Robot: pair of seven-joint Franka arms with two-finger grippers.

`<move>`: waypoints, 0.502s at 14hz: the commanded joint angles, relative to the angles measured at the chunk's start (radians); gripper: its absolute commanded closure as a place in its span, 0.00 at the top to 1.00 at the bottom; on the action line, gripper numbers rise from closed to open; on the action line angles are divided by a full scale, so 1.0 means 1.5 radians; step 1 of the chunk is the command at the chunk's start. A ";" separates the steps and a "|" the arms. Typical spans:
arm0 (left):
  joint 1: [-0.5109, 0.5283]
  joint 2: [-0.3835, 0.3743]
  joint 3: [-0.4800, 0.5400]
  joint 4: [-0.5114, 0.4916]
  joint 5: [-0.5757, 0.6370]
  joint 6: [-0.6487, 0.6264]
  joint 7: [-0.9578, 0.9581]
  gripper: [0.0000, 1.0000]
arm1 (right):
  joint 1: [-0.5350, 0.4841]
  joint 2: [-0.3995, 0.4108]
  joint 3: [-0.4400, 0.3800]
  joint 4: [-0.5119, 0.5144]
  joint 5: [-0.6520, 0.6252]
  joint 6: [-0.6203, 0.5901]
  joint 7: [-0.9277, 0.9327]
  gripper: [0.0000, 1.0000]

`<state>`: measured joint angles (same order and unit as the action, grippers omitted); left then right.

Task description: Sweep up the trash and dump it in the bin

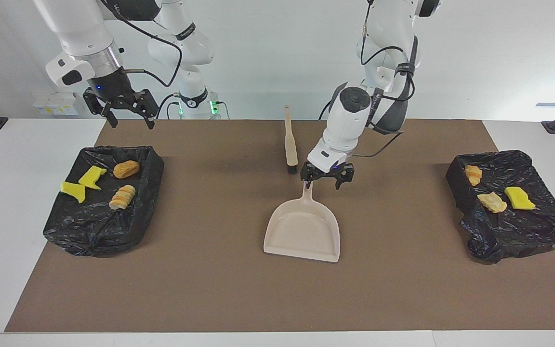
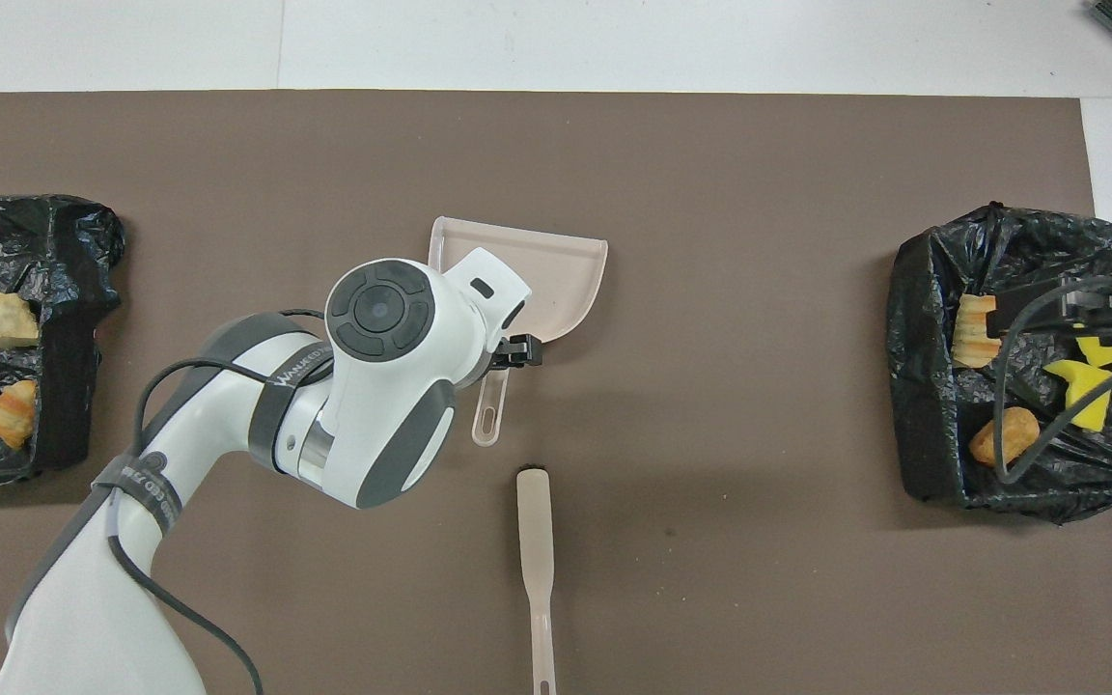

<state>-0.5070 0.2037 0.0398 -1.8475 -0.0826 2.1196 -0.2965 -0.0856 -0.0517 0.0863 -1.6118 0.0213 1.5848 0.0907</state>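
Currently the left gripper (image 1: pixel 326 180) is hovering with its fingers spread apart, over the mat (image 1: pixel 219 289) just beside the dustpan's (image 1: pixel 301 231) handle end, gripping nothing. The dustpan is lying flat mid-table, mouth pointing away from the robots. The brush (image 1: pixel 290 142) is lying nearer to the robots than the dustpan, apart from it.

The trash is sitting in two black-lined bins. Four scraps (image 1: pixel 99 183) are resting in the bin (image 1: pixel 94 231) at the right arm's end; three scraps (image 1: pixel 496 193) are resting in the bin (image 1: pixel 523 236) at the left arm's end, well apart from the left gripper.

The right gripper (image 1: pixel 128 115) is waiting with fingers spread, empty, high above its bin.
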 commanded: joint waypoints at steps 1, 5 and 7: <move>0.069 -0.064 0.000 0.006 -0.003 -0.089 0.126 1.00 | -0.008 0.000 0.005 -0.001 0.013 0.005 0.011 1.00; 0.158 -0.140 0.001 0.022 -0.001 -0.189 0.221 1.00 | -0.008 0.000 0.005 -0.001 0.012 0.005 0.011 1.00; 0.189 -0.146 0.004 0.069 0.030 -0.269 0.247 1.00 | -0.008 0.000 0.005 -0.001 0.013 0.005 0.011 1.00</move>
<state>-0.2637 -0.0055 0.0529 -1.7995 -0.0734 1.8065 0.0358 -0.0856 -0.0517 0.0864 -1.6118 0.0213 1.5848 0.0907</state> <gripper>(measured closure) 0.000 0.000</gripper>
